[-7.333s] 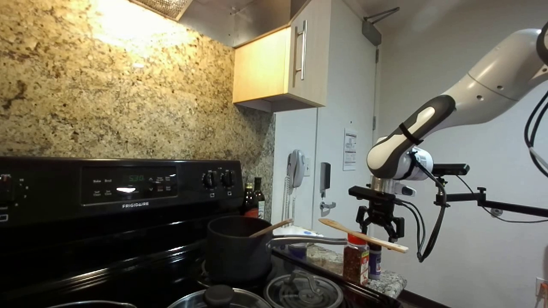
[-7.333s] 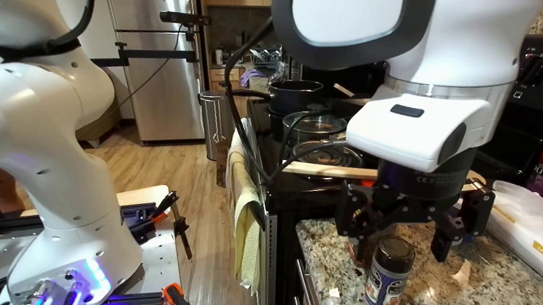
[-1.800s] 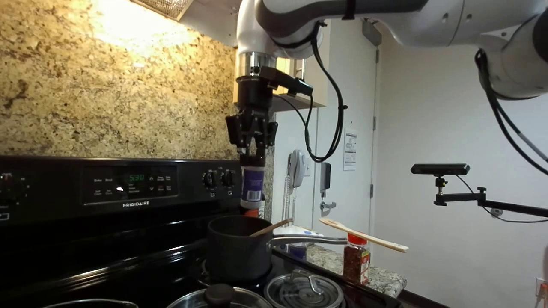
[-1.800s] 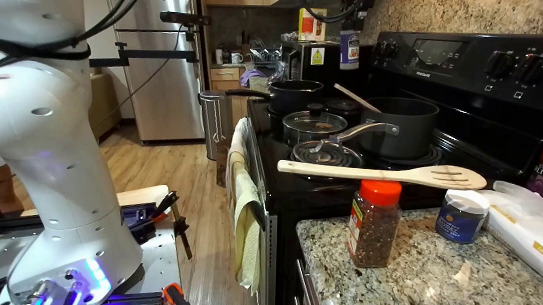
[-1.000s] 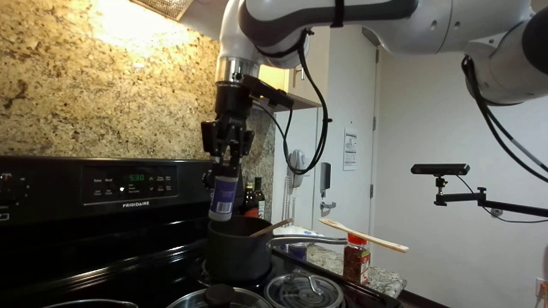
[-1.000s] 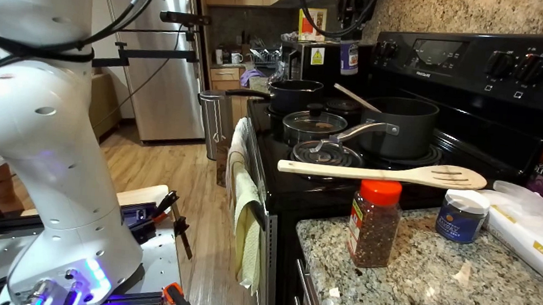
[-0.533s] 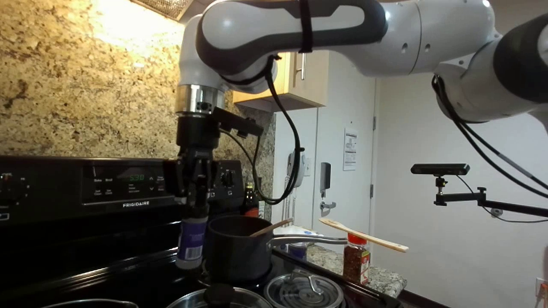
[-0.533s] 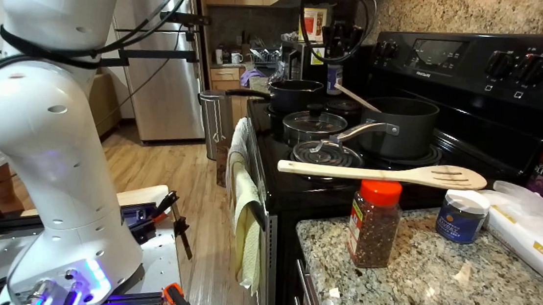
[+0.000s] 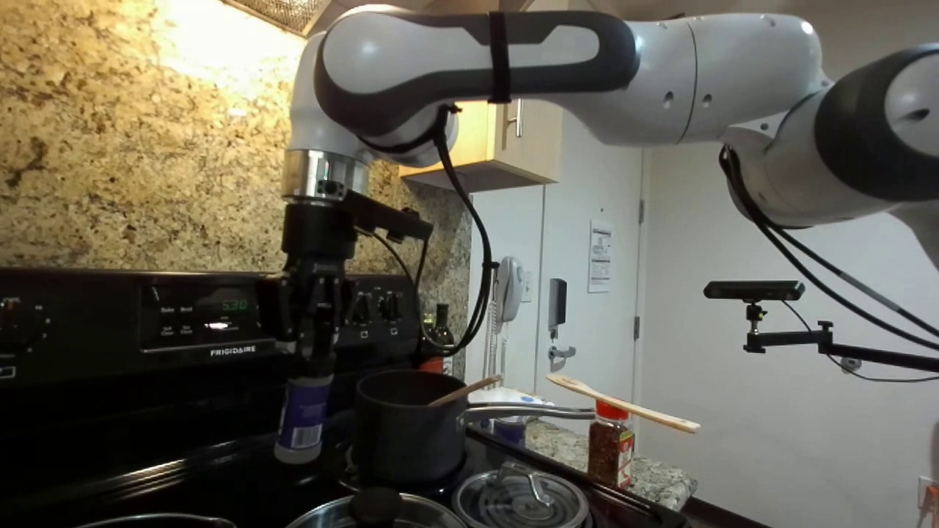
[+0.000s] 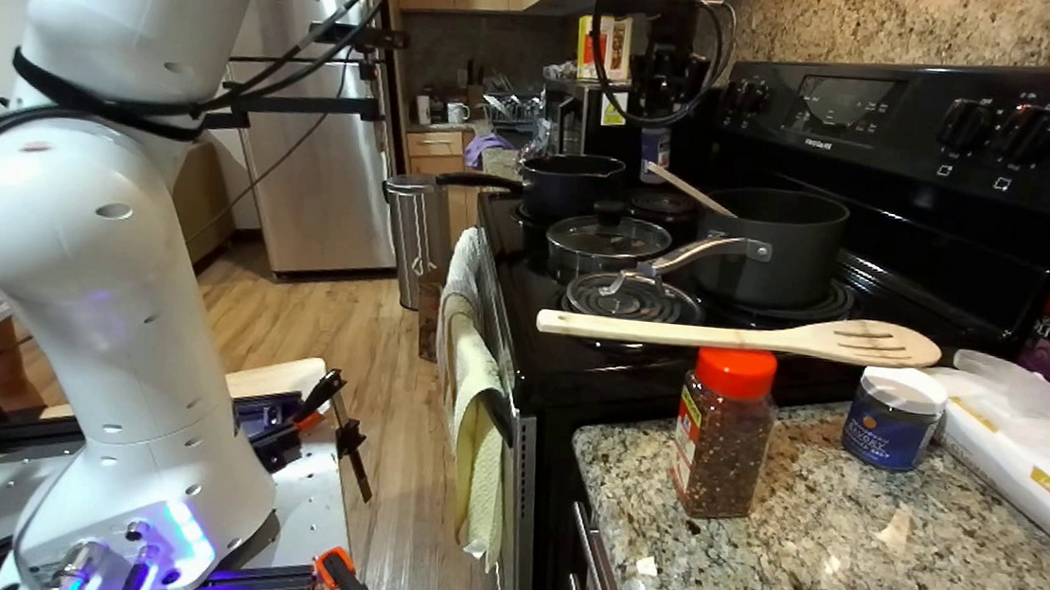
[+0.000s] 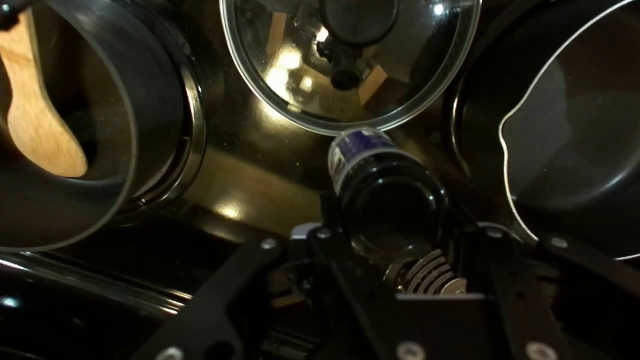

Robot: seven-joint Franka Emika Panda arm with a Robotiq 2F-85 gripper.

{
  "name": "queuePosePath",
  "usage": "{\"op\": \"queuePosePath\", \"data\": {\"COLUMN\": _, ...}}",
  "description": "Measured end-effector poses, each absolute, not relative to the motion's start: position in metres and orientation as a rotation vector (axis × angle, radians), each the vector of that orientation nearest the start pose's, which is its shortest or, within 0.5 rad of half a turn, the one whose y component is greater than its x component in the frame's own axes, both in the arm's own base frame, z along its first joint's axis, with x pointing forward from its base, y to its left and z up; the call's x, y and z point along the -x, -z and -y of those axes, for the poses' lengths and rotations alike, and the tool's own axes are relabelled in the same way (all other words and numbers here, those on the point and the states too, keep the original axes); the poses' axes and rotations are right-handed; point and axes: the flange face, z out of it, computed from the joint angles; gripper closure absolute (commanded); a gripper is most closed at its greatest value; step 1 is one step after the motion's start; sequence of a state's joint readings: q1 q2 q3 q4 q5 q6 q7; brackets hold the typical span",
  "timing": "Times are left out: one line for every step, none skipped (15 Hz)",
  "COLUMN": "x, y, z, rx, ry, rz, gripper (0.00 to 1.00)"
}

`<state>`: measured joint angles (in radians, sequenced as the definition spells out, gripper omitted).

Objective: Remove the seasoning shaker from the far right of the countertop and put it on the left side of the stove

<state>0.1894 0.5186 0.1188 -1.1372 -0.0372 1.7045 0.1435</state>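
Observation:
The seasoning shaker, with a purple-blue label and black cap, hangs slightly tilted over the rear of the stove. My gripper is shut on its cap from above. In the wrist view the gripper has one finger on each side of the shaker. A coil burner shows below, between the jaws. An exterior view shows the shaker partly behind a spoon handle, above the far rear burner. The gap under its base is hard to judge.
A black pot with a wooden spoon stands beside the shaker. A glass-lidded pan and another dark pot occupy the stove. On the countertop are a red-capped bottle under a slotted spatula, a blue jar and a glove box.
The shaker stood on the countertop beside the open gripper; now it is gripped over the stove. Over the last second it has moved down and left past the black pot, slowing lately.

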Motion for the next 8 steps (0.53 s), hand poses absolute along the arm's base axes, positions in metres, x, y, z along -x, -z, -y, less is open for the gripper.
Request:
{"op": "queuePosePath", "data": {"x": -0.685, "y": -0.514, "z": -0.191, "rx": 3.1, "ry": 0.069, "rz": 0.235, "gripper": 0.76}}
{"op": "queuePosePath", "data": {"x": -0.686, "y": -0.511, "z": -0.191, "rx": 3.1, "ry": 0.066, "rz": 0.235, "gripper": 0.76}}
{"op": "queuePosePath", "data": {"x": -0.689, "y": -0.507, "z": -0.192, "rx": 3.098, "ry": 0.068, "rz": 0.234, "gripper": 0.76}}
{"op": "queuePosePath", "data": {"x": -0.693, "y": -0.503, "z": -0.193, "rx": 3.095, "ry": 0.074, "rz": 0.238, "gripper": 0.76}}
{"op": "queuePosePath", "data": {"x": -0.698, "y": -0.499, "z": -0.193, "rx": 3.091, "ry": 0.081, "rz": 0.251, "gripper": 0.76}}
{"op": "queuePosePath", "data": {"x": -0.703, "y": -0.493, "z": -0.193, "rx": 3.088, "ry": 0.082, "rz": 0.265, "gripper": 0.76}}
{"op": "queuePosePath", "data": {"x": -0.708, "y": -0.488, "z": -0.193, "rx": 3.086, "ry": 0.083, "rz": 0.279, "gripper": 0.76}}
{"op": "queuePosePath", "data": {"x": -0.713, "y": -0.484, "z": -0.193, "rx": 3.083, "ry": 0.083, "rz": 0.294, "gripper": 0.76}}
